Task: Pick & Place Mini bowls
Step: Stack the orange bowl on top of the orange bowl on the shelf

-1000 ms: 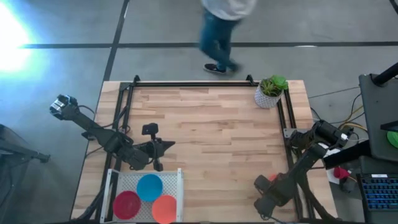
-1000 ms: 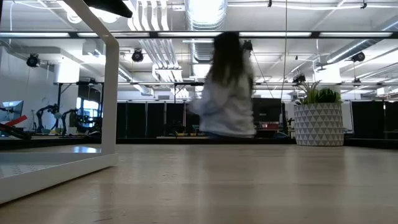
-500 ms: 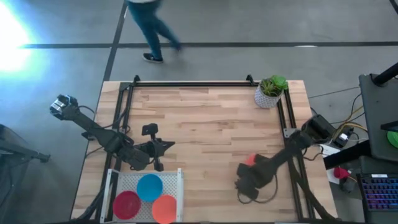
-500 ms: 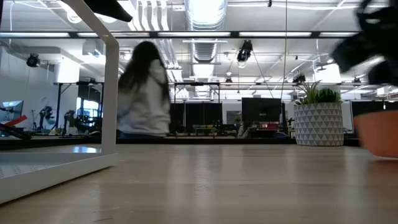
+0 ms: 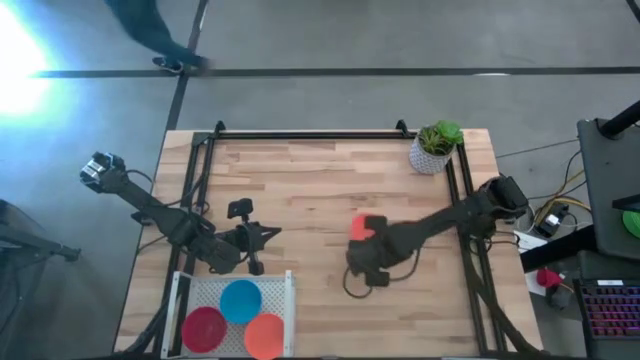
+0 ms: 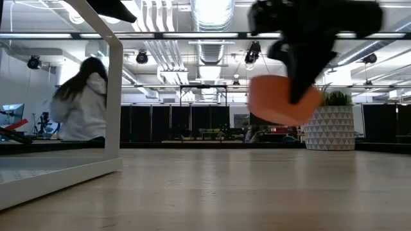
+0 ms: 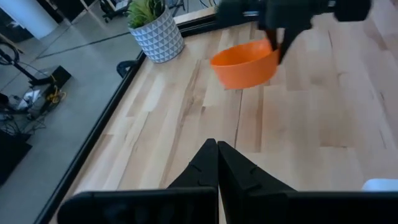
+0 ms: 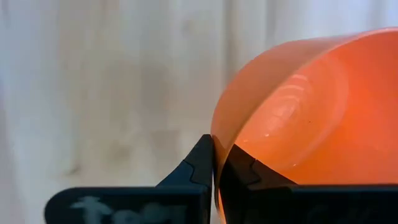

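An orange mini bowl [image 5: 366,227] hangs over the middle of the wooden table, with my right gripper [image 5: 364,244] shut on it. The low view shows this bowl [image 6: 281,99] well clear of the tabletop. A blue bowl [image 5: 240,300], a red bowl [image 5: 203,327] and another orange bowl [image 5: 265,336] lie in the white tray [image 5: 290,288] at the near left. My left gripper [image 7: 217,148] is shut, holds nothing, and waits just beyond the tray's far edge. My right gripper pinches the orange bowl's rim [image 8: 215,138] at one spot, with one finger [image 8: 241,169] inside the bowl and the other [image 8: 198,163] outside its wall. The fingers come from above, pointing steeply down. The bowl is lifted clear of the table and hangs tilted.
A white patterned pot with a green plant [image 5: 433,148] stands at the table's far right corner. Black rails [image 5: 300,134] run along the table's edges. A person [image 6: 82,106] walks in the room beyond the far edge. Bare wood lies between the tray and the plant.
My right gripper has swung from the table's near right corner toward the middle, rising a little and rolling its wrist, with the orange bowl still in its hold. The person behind the table has walked toward the left.
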`<state>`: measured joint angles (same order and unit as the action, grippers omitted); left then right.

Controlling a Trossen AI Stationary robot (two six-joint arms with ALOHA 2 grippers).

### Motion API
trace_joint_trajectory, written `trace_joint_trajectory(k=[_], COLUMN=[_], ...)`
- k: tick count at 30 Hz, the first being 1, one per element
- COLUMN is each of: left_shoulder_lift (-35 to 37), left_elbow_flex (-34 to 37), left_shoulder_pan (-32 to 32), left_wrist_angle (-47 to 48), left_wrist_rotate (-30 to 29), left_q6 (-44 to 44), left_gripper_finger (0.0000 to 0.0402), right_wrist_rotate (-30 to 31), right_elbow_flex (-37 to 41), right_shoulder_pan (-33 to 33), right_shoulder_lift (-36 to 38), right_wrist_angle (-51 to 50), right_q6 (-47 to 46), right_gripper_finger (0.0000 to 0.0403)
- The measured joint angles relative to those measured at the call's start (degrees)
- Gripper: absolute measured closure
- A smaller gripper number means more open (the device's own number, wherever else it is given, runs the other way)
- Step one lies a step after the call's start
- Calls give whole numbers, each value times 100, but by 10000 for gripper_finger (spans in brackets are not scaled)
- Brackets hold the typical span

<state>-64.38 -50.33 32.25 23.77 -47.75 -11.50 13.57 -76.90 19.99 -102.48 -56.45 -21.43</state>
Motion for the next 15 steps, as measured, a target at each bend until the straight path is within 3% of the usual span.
trace_joint_trajectory(k=[4,10,15], left_shoulder_lift=[0,0,0], left_elbow_flex=[0,0,0], left_shoulder_pan=[2,2,2], left_wrist_angle=[0,-2,-2], left_wrist_rotate=[35,35,35], left_q6=[-88,-191,-265], left_gripper_finger=[402,402,402], right_wrist_rotate=[304,278,266], right_elbow_flex=[-249,-262,-224], right_shoulder_pan=[-396,-903,-1171], right_shoulder_lift=[-2,-2,-4], right_wrist_angle=[330,1457,1693], right_q6=[858,1913,2164], right_gripper_finger=[395,394,394])
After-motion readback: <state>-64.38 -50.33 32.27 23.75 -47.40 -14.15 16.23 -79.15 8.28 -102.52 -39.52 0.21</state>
